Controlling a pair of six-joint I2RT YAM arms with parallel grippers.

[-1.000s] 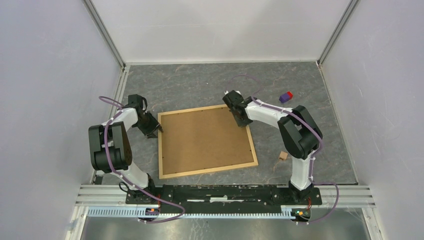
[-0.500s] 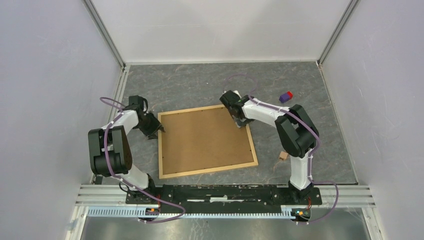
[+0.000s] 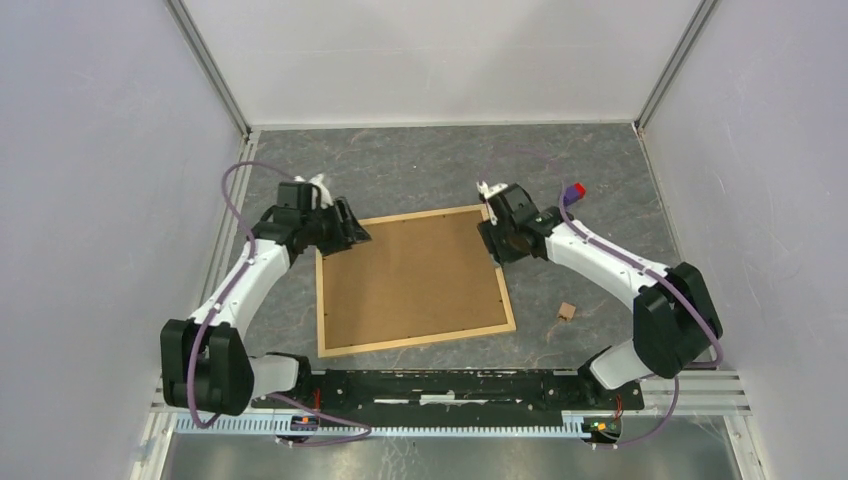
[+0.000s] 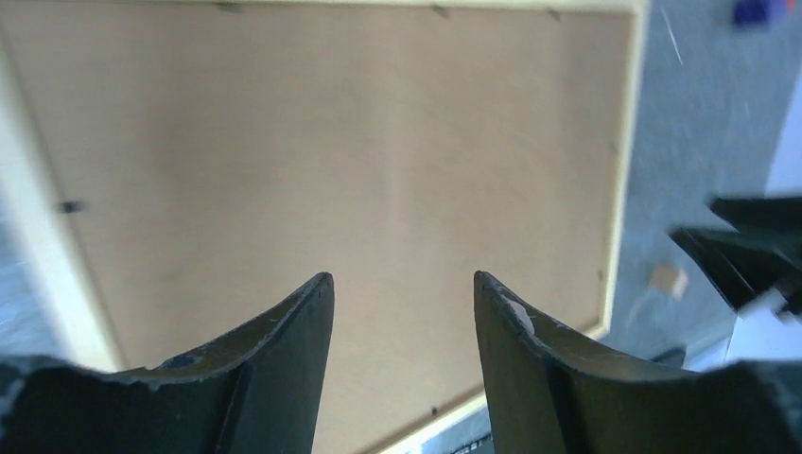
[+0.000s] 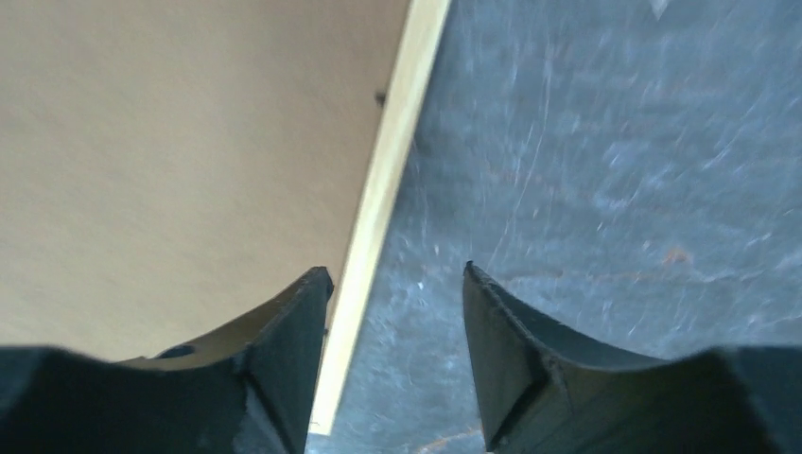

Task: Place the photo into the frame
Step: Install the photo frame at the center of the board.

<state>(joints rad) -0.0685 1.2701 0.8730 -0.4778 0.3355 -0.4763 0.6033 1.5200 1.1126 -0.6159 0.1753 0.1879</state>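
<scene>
On the table point(image 3: 420, 165) the frame point(image 3: 410, 280) lies face down, brown back panel up and flush inside the wood rim. You cannot see the photo in any view. It may sit under that panel, but nothing shows it.

Your left gripper point(image 4: 402, 276) hovers over the frame's far left corner, fingers spread, with only the panel visible through the gap. Your right gripper point(image 5: 396, 268) hangs above the far right edge, over the wood strip, fingers likewise apart and holding nothing.

I read this as the closing step: the back looks seated and both hands are free. Check the small dark tabs point(image 4: 68, 206) along the rim. If any are not turned in, your next move calls for a light, low push on each. Otherwise, raise both arms straight up so nothing drags the frame.
</scene>
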